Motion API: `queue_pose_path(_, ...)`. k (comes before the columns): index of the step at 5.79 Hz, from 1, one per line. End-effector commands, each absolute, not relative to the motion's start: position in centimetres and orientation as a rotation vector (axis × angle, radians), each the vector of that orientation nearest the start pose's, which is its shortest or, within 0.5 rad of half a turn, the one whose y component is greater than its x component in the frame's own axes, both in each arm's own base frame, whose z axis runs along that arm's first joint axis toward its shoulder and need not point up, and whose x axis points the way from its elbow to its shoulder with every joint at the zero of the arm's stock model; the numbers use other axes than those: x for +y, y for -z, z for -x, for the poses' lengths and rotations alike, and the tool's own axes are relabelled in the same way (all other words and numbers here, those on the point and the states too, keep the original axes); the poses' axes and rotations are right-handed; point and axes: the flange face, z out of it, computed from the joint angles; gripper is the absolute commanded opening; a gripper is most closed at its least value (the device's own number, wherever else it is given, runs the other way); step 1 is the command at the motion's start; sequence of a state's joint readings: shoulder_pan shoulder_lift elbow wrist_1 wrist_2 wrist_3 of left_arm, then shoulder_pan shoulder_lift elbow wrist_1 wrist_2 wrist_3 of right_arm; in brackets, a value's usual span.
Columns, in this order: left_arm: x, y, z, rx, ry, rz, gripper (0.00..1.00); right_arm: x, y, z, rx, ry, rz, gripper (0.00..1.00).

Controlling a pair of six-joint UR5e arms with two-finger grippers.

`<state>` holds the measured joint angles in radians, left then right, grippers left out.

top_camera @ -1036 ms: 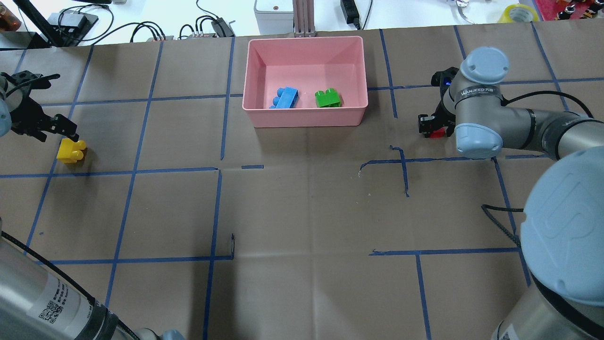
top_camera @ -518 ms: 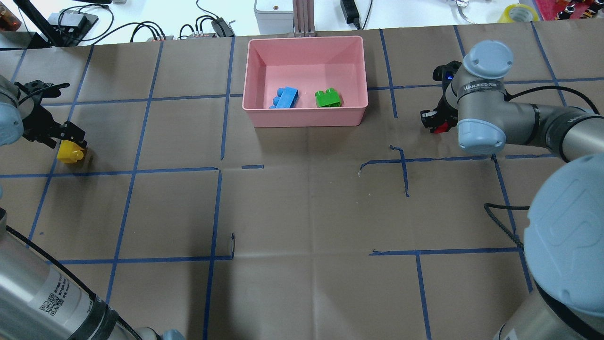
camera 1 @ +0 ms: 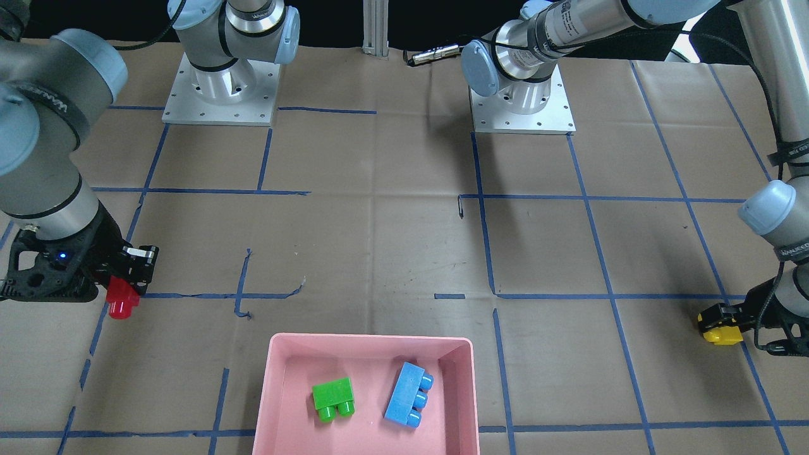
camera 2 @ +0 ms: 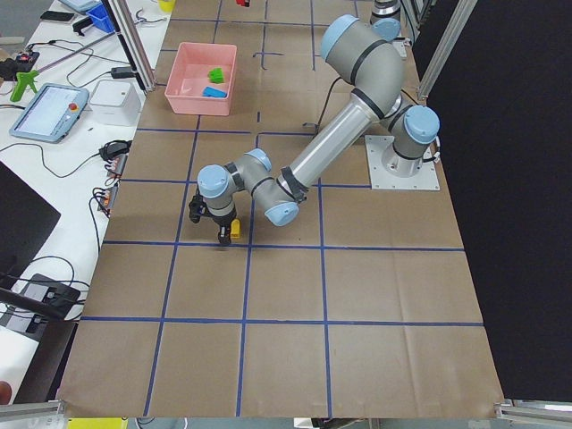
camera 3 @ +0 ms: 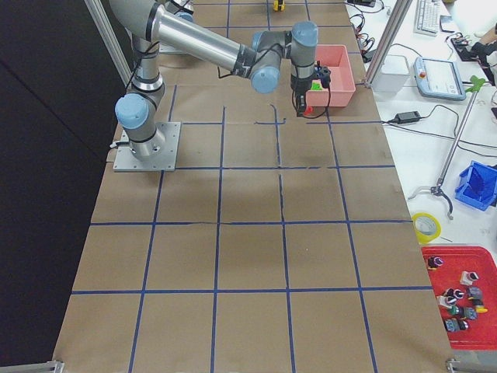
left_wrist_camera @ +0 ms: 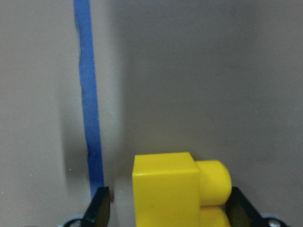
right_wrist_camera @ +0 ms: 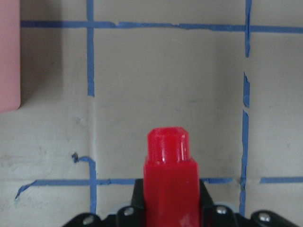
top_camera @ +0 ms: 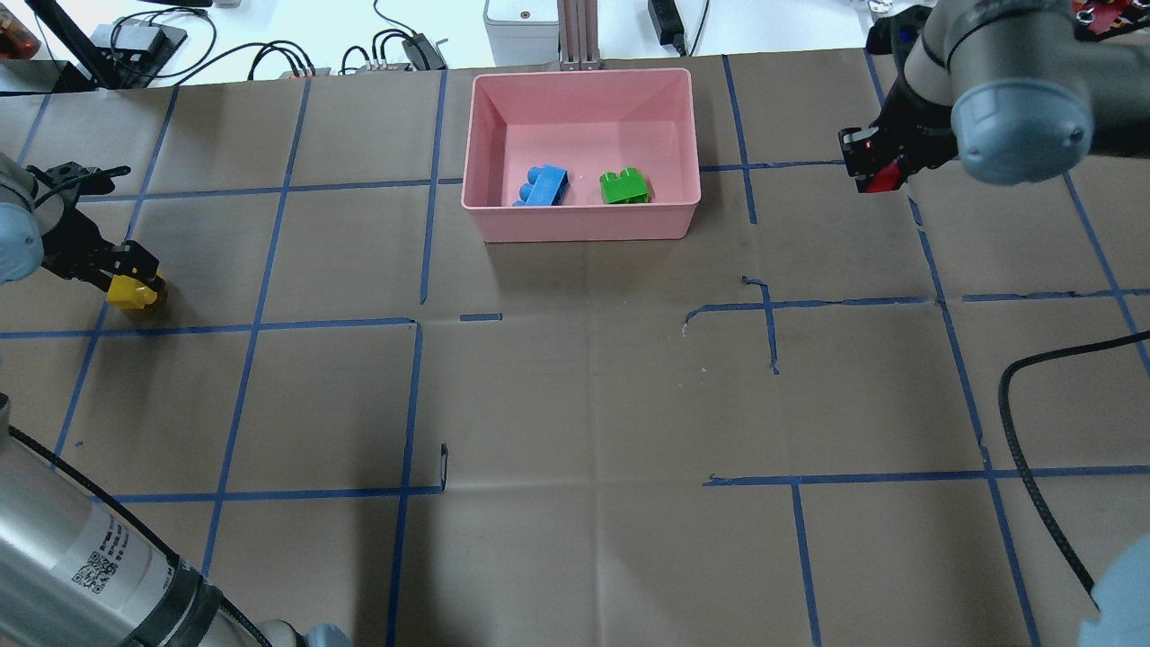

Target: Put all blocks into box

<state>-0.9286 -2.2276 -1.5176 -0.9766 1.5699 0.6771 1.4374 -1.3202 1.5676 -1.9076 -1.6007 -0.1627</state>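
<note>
The pink box point(top_camera: 582, 225) stands at the table's far middle and holds the blue brick point(top_camera: 542, 186) and the green brick point(top_camera: 624, 187); all three also show in the front view, box point(camera 1: 370, 342), blue point(camera 1: 409, 393), green point(camera 1: 333, 398). My left gripper point(top_camera: 135, 277) is down at the table's left, open, its fingers either side of the yellow brick point(top_camera: 133, 293), which lies on its side point(left_wrist_camera: 163, 187). My right gripper point(top_camera: 873, 166) is shut on the red brick point(right_wrist_camera: 169, 175) and holds it above the table, right of the box point(camera 1: 121, 302).
Blue tape lines grid the brown paper table cover. Cables and devices point(top_camera: 526, 27) lie beyond the far edge behind the box. A black cable point(top_camera: 1020, 422) hangs at the right. The arm bases point(camera 1: 521, 104) stand at the robot's side.
My right gripper has risen with the red brick and moved toward the far edge. My left gripper has come down over the yellow brick, fingers now either side of it.
</note>
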Motion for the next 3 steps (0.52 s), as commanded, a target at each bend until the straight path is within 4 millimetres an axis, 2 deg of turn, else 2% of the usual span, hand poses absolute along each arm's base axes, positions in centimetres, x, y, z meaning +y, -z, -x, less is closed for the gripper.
queue_pose_path(1,-62.7,-18.9,-30.2,3.139,-0.003,-0.051,0.34,-61.7,-44.7,-12.7,3.119,0.203,0.219,0.01)
queue_pose_path(2,-63.2,-19.9,-30.0,3.134,-0.002,-0.062,0.18,-64.0,-43.3,-18.6,2.942,0.306,0.315,0.02)
queue_pose_path(3,-63.1,-24.6,-29.3,3.131,-0.003,-0.072,0.11,-67.1,-41.0,-23.2,2.852,0.477,0.363,0.03)
